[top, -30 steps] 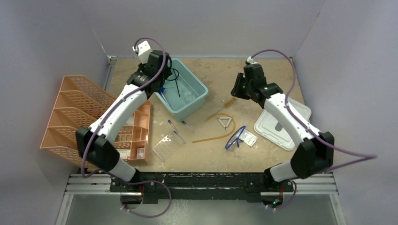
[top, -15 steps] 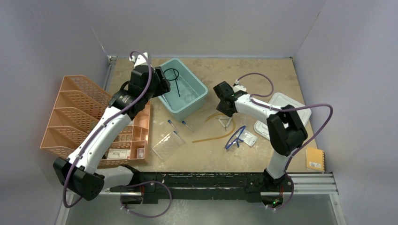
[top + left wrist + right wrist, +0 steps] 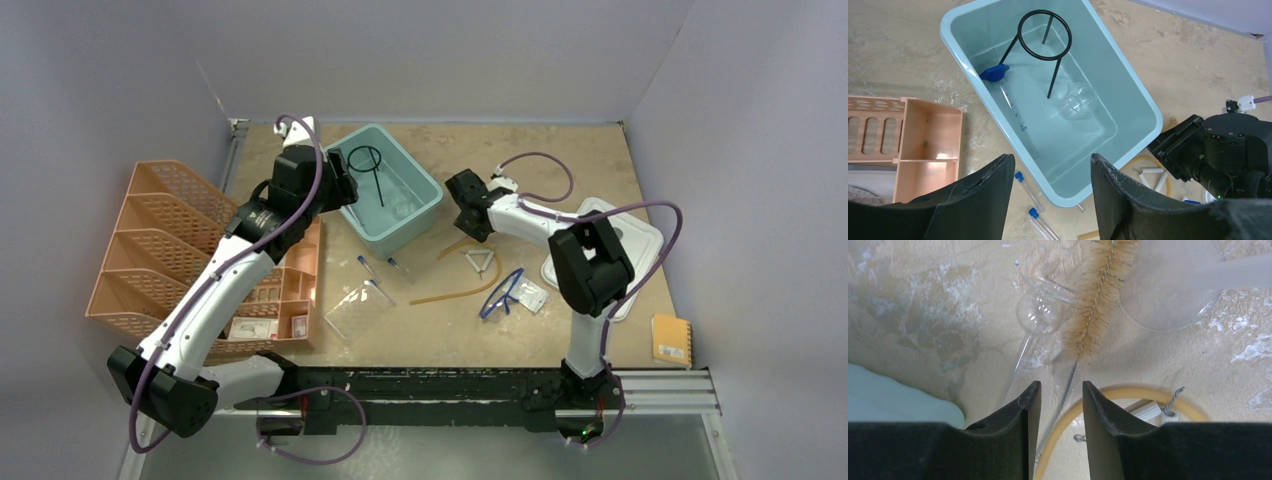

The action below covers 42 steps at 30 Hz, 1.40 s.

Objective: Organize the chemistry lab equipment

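1. Left end effector: fingers are standing wide apart, gripping nothing, hovering over the teal bin.
2. Just ahead of it: black wire ring stand and one blue-capped tube are lying binned, so that part looks done.
3. Right end effector: narrowly parted, empty, hanging over the bristle brush.
4. Beyond it: amber rubber tubing, white triangle, blue-framed safety glasses and clear rack are lying loose on the desk, still awaiting sorting.

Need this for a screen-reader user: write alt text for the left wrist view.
A teal bin fills the frame, holding a black wire ring stand, one blue-capped tube and a clear glass flask. The open left gripper frames the foreground, and two more capped tubes lie on the table beside the bin's near corner.
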Tool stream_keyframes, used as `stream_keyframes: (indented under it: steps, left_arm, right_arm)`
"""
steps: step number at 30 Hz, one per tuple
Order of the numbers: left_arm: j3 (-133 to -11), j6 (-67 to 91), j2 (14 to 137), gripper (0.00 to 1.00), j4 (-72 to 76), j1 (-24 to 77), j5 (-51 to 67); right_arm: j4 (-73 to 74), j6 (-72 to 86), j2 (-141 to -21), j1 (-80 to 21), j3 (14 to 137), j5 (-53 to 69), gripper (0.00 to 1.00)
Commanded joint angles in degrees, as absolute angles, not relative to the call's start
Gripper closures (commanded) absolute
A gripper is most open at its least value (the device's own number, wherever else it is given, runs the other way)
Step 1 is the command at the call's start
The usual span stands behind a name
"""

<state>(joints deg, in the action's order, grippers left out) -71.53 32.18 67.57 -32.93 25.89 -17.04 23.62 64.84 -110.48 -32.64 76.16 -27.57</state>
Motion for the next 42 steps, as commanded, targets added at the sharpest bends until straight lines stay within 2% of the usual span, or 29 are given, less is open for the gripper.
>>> stream_keyframes:
  steps: [1, 8, 17, 29, 34, 38, 42]
  left_arm:
    - [-74.3, 30.0, 69.0, 0.43, -30.8, 25.6, -19.8]
    - [-75.2, 30.6, 71.0, 0.43, -31.6, 25.6, -21.1]
    - [-74.3, 31.1, 69.8, 0.43, -32.5, 25.6, -20.5]
    - [-74.5, 31.6, 67.7, 0.43, -32.4, 25.6, -21.2]
    - [-76.8, 31.6, 67.2, 0.43, -33.1, 25.6, -24.2]
    - [-79.7, 31.0, 67.1, 0.43, -34.4, 25.5, -29.3]
    - [-83.0, 30.1, 66.6, 0.43, -34.9, 25.6, -35.3]
  right_arm:
    - [28.7, 69.4, -112.3, -32.2, 79.9, -32.6, 0.63]
    - [30.9, 70.1, -115.3, -31.4, 81.2, -31.8, 0.69]
    - [27.9, 67.5, -114.9, -31.3, 82.4, -34.6, 1.00]
    - [23.8, 58.7, -98.5, -31.4, 82.3, -39.6, 1.00]
    - [15.3, 46.4, -91.8, -31.4, 82.1, -39.3, 1.00]
    - [6.3, 32.1, -91.2, -31.6, 84.4, -31.2, 1.00]
    - [1.1, 22.2, -93.0, -31.8, 89.1, -18.0, 1.00]
